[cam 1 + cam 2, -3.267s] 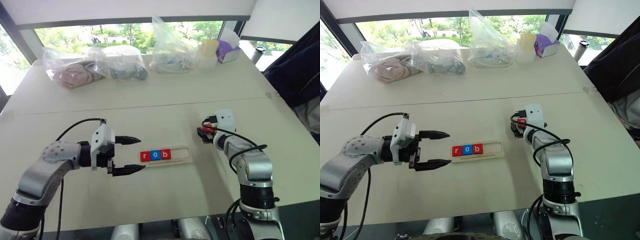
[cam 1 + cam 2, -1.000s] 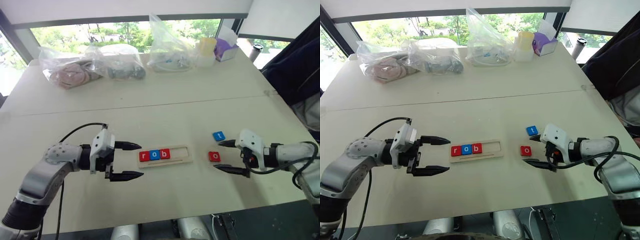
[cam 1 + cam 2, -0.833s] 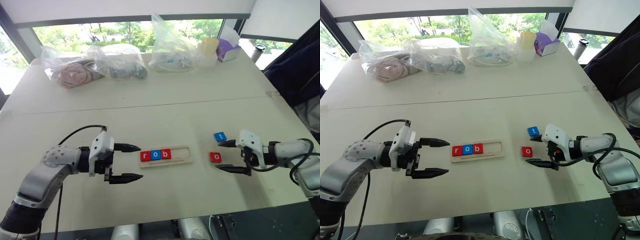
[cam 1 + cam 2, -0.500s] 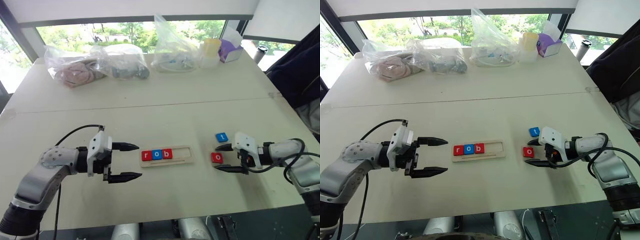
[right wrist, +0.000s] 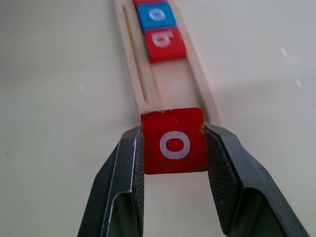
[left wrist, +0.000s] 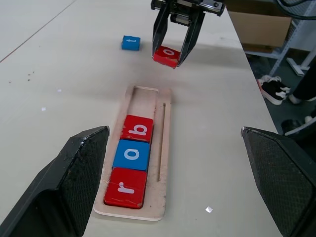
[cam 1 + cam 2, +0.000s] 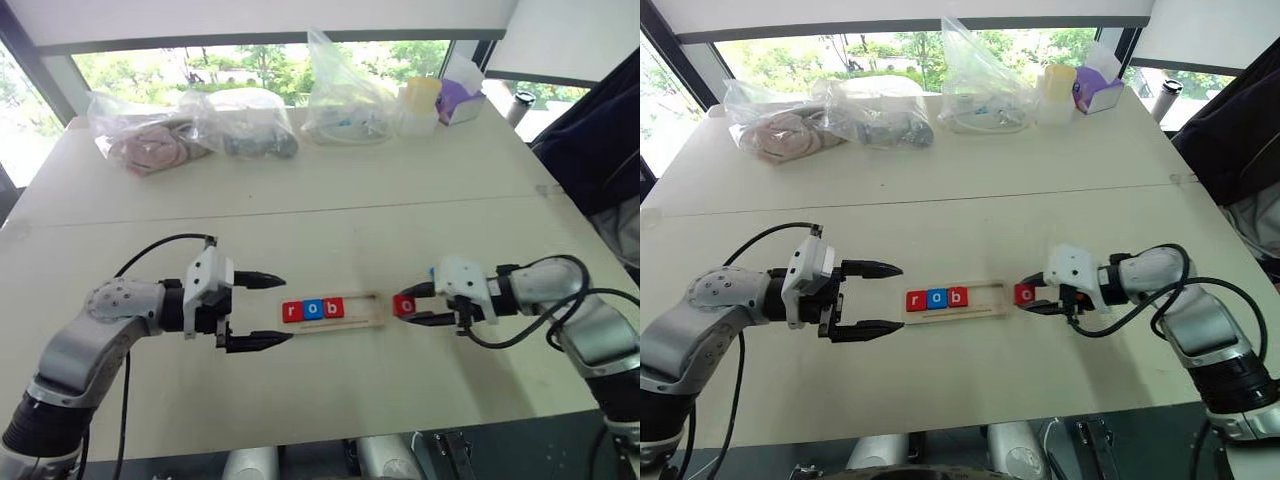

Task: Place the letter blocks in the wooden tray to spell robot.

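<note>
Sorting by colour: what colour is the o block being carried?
Red o block, clearest in the right wrist view.

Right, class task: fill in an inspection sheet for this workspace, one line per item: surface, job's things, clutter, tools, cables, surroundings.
Surface: pale table, seam across it.
Job's things: wooden tray holds r, o, b at its left end, two places free; red o block held just off the tray's free end; blue t block loose on the table.
Clutter: plastic bags, yellow cup, purple box along the far edge.
Tools: left tool open, empty; right tool shut on the red o block.
Cables: black cable looping over each forearm.
Surroundings: windows, greenery outside.
</note>
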`<move>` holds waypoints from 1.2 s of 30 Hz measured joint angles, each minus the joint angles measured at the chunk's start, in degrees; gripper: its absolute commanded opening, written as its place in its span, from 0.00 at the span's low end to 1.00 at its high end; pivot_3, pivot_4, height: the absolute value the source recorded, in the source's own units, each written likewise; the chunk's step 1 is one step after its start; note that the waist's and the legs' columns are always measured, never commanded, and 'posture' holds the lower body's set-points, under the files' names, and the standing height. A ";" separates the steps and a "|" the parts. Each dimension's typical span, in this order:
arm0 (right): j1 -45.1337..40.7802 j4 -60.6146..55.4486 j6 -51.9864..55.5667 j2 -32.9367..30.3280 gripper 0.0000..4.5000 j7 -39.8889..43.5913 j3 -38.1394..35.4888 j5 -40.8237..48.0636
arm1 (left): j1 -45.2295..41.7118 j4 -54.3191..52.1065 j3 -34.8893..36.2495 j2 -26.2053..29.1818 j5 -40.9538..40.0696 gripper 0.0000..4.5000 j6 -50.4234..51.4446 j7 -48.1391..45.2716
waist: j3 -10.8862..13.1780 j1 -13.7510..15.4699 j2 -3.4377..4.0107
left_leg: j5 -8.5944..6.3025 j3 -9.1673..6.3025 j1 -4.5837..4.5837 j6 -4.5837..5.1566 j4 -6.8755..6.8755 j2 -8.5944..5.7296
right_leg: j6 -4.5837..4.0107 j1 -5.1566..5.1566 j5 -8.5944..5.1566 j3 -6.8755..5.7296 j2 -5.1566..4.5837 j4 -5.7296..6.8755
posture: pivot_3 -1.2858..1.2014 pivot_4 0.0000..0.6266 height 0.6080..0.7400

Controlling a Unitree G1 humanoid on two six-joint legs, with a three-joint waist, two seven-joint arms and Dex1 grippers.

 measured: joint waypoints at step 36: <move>-9.39 11.24 -4.20 12.23 0.25 -1.94 10.14 -7.46 | 6.56 -3.53 0.82 0.00 -1.04 1.00 -1.99 1.18 | 0.00 -0.01 0.00 | 0.00 0.01 0.03 0.00 0.08 0.00 | -0.03 0.02 0.01 0.00 -0.04 0.09 | 0.52 0.24 1.00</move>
